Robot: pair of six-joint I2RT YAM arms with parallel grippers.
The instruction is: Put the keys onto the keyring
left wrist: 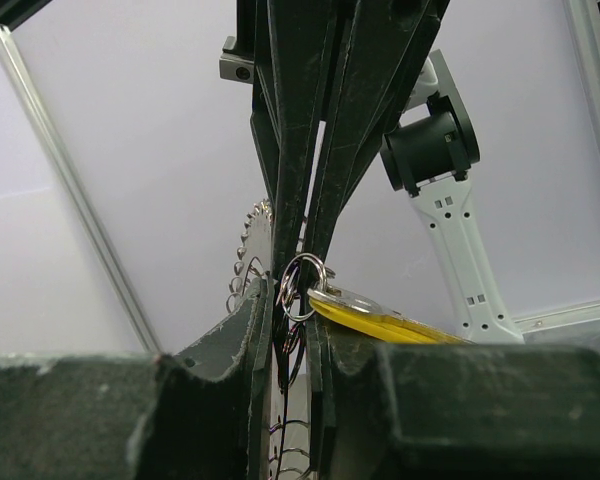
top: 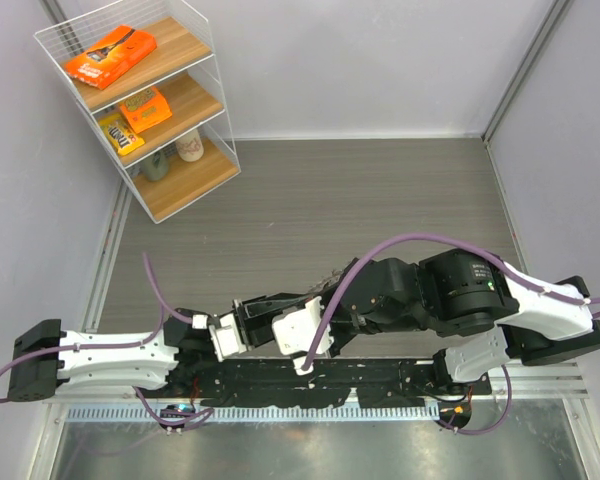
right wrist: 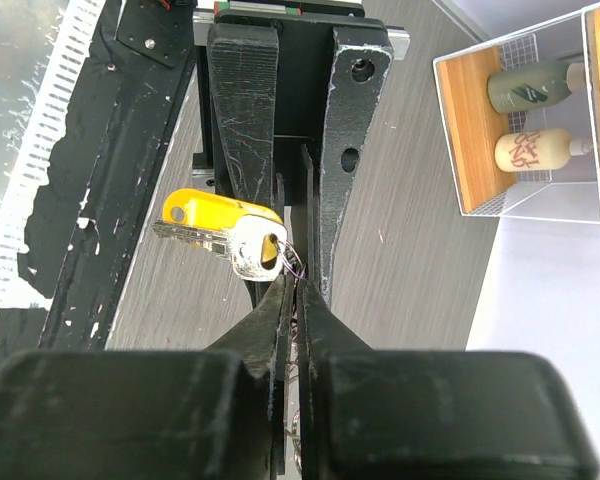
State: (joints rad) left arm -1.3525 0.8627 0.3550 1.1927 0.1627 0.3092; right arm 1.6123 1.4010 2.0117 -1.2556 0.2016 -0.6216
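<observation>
My two grippers meet fingertip to fingertip above the near middle of the table. The left gripper (top: 305, 312) (left wrist: 295, 335) is shut on the keyring (left wrist: 246, 262), whose small silvery pieces show beside its fingers. The right gripper (top: 338, 298) (right wrist: 300, 295) is shut on the same keyring from the opposite side, with wire loops between its pads. A small split ring (left wrist: 302, 288) (right wrist: 291, 262) sits at the pinch point. The keys, one yellow (right wrist: 212, 210) (left wrist: 380, 325) and one silvery (right wrist: 242, 246) (left wrist: 352, 298), hang side by side from it.
A wire shelf (top: 140, 100) with wooden boards, snack packs and bottles stands at the far left and also shows in the right wrist view (right wrist: 520, 110). A black and silver rail (top: 380, 375) runs along the near edge. The grey table (top: 380, 200) stretches behind the arms.
</observation>
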